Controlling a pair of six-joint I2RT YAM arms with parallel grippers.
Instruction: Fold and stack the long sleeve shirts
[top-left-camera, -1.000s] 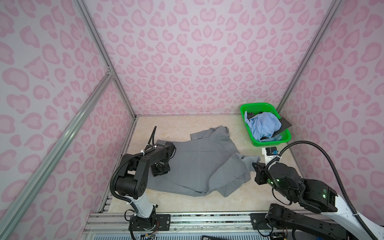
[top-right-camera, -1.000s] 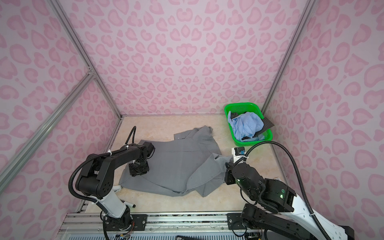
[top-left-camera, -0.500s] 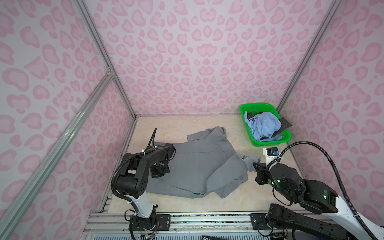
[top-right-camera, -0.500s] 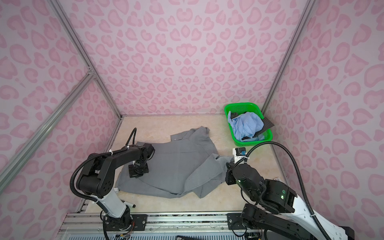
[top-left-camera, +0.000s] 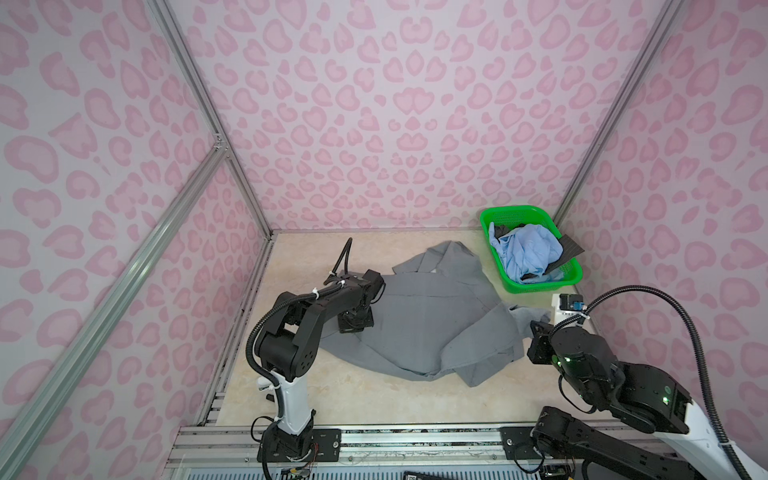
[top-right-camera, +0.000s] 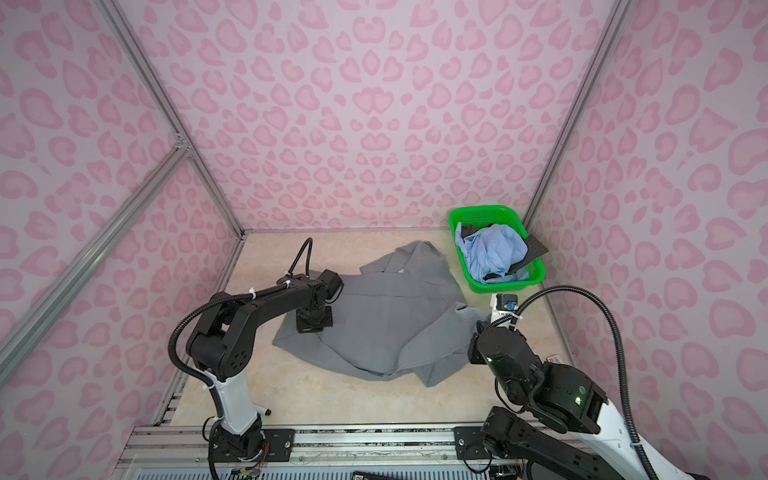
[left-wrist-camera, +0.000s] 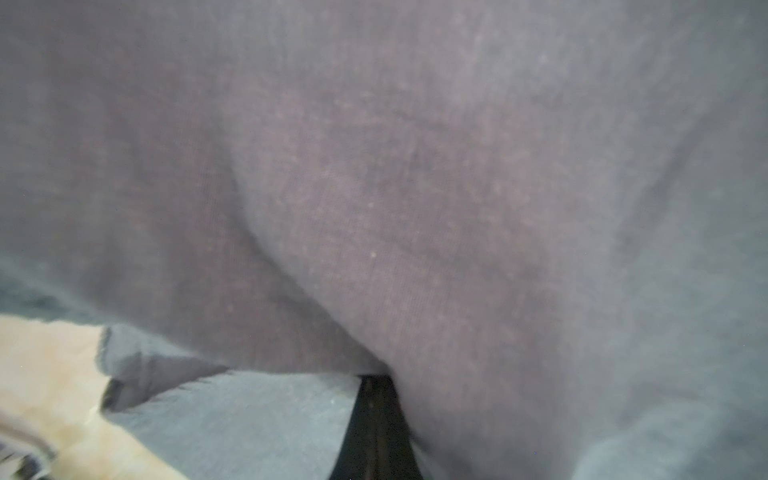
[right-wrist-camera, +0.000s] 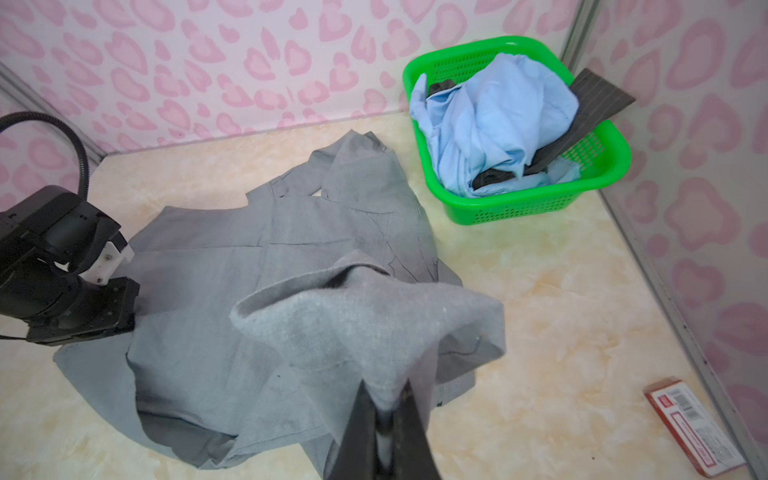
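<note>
Two end effectors had hold of one garment. The right end effector (right-wrist-camera: 384, 415) was clamped closed, its dark fingers (right-wrist-camera: 357, 432) pinching a bunched end of the grey shirt (right-wrist-camera: 249, 270) and lifting it off the surface (right-wrist-camera: 540, 311), so the cloth rose in a small tent. In both top views it (top-left-camera: 536, 332) sat at the shirt's 3 o'clock edge.

The left end effector (top-left-camera: 353, 326) pointed down at the shirt's 9 o'clock side. Its jaws were closed too. The left wrist view showed grey cloth gathered at a dark fingertip (left-wrist-camera: 376, 419) and draped, blurred, close across the lens.

Between the two, the grey shirt (top-right-camera: 386, 320) lay rumpled across the middle of the surface. A bent sleeve pointed toward 1 o'clock and a folded flap lay toward 5 o'clock.

Near the bent sleeve but apart from it, a green basket (top-left-camera: 536, 286) stood in the 2 o'clock corner. It held a crumpled light blue shirt (top-left-camera: 528, 249), with a dark charcoal shirt (top-left-camera: 569, 249) sticking out over the rim.

At 4 o'clock, by the wall, a red-and-white box (right-wrist-camera: 698, 428) lay flat.
</note>
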